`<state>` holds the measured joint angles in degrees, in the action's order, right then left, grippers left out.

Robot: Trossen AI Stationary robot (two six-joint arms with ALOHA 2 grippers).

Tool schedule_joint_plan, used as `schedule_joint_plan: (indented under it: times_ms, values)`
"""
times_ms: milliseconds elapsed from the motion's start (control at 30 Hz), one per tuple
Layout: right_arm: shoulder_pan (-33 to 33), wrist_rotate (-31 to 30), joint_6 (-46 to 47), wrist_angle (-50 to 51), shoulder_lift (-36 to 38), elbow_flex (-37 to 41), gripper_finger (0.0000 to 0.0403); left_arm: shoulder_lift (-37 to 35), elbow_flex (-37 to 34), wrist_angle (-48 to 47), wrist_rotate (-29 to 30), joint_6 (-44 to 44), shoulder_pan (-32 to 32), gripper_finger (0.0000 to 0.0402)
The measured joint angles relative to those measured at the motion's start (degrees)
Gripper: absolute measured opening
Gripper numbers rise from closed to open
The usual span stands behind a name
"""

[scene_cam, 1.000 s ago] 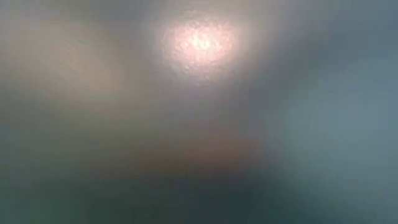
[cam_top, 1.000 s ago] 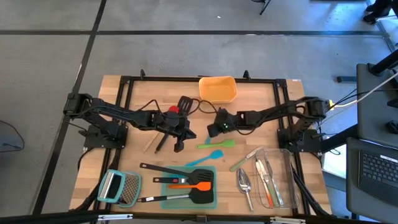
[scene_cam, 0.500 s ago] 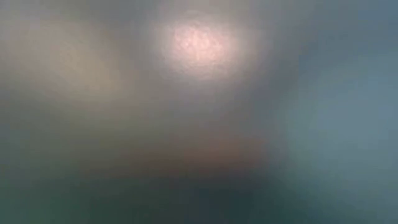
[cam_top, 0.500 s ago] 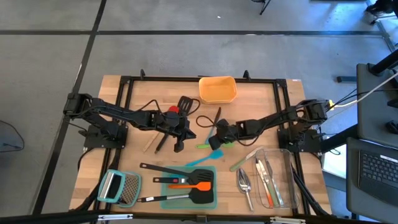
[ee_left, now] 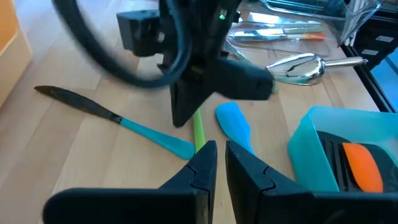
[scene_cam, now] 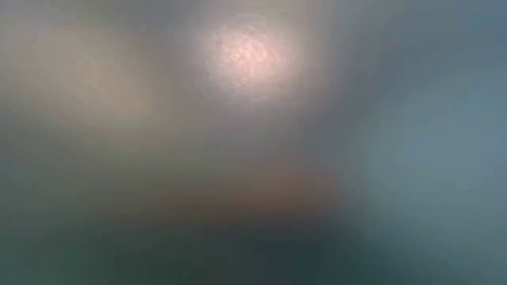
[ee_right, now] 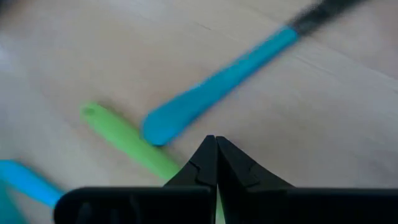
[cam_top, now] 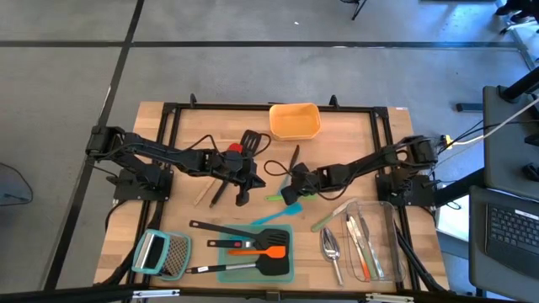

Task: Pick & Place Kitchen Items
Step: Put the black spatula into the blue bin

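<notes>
Utensils lie over the wooden table [cam_top: 181,210], some loose and some already in containers. At the table's 7 o'clock corner sits a grater [cam_top: 162,253]. The left gripper [ee_left: 221,165] hangs over the table just to the 9 o'clock side of centre, its fingers drawn almost together with only a slit between them and nothing held. At 12 o'clock from it a black turner [cam_top: 250,140] lies loose on the wood. At 6 o'clock, against the near edge, a teal tray [cam_top: 282,273] holds black turners and an orange turner [cam_top: 258,250]. An orange bin [cam_top: 295,120] stands at the far edge, at 12 o'clock. At the table's centre lie three slim pieces close together: a green spatula [cam_top: 274,198], a teal spatula [cam_top: 282,213] at 7 o'clock from it, toward the tray, and a blue-handled spreader [ee_left: 112,115] with a dark blade at 12 o'clock from them. The right gripper [ee_right: 216,152] is low over the centre, directly on the green spatula; its fingers are pressed together with the green handle running under the tips and a sliver of green showing between them, while the spatula's free end rests on the wood. Toward 4 o'clock a silver scoop [cam_top: 331,246] lies just beside a clear container [cam_top: 389,231], which holds cutlery.
</notes>
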<state>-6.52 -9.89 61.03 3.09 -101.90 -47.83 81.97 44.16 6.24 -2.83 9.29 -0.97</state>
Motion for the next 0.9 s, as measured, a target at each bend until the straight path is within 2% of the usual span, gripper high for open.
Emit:
schedule_joint_plan:
  times_ms: [233,767,900]
  values:
    - [0.04,-1.09,-1.43,0.87,-5.24,-5.56,0.0002,0.00,0.00,0.15,0.15,0.01,0.02,0.0029]
    - [2.14,-1.67,-6.69,0.46,-12.33,-15.35,0.0002,0.00,0.00,-0.16,0.38,0.12,0.05,0.0029]
    - [2.96,-3.81,-8.16,0.43,-13.50,-16.68,0.0002,0.00,0.00,-0.44,0.35,0.12,0.02,0.0029]
